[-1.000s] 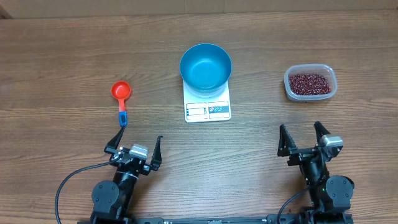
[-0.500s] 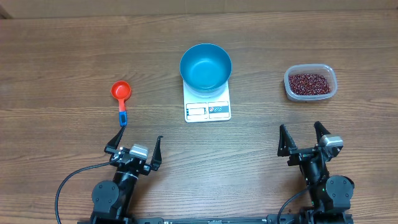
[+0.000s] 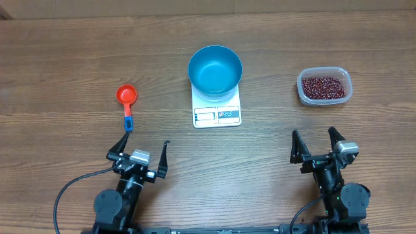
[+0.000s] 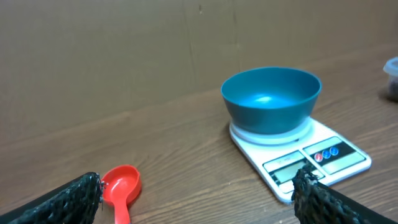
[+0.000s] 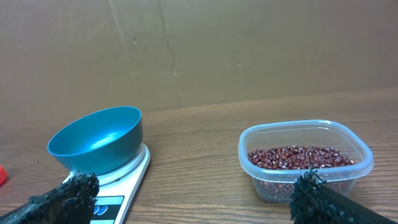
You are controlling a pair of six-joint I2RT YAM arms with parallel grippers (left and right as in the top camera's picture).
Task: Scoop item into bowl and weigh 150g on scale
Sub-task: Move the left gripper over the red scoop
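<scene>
Blue and bare inside, the bowl sits on the scale, so no scooping is done yet and the whole weighing is left. All the beans lie in the clear tub to the right of the scale, well apart from it. The red scoop lies untouched left of the scale. On the robot's side of the scale, the left gripper and right gripper both stand spread wide, holding nothing

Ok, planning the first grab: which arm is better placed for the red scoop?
Left. The left end effector, open, is just beside the scoop handle; the right end effector sits far off.
</scene>
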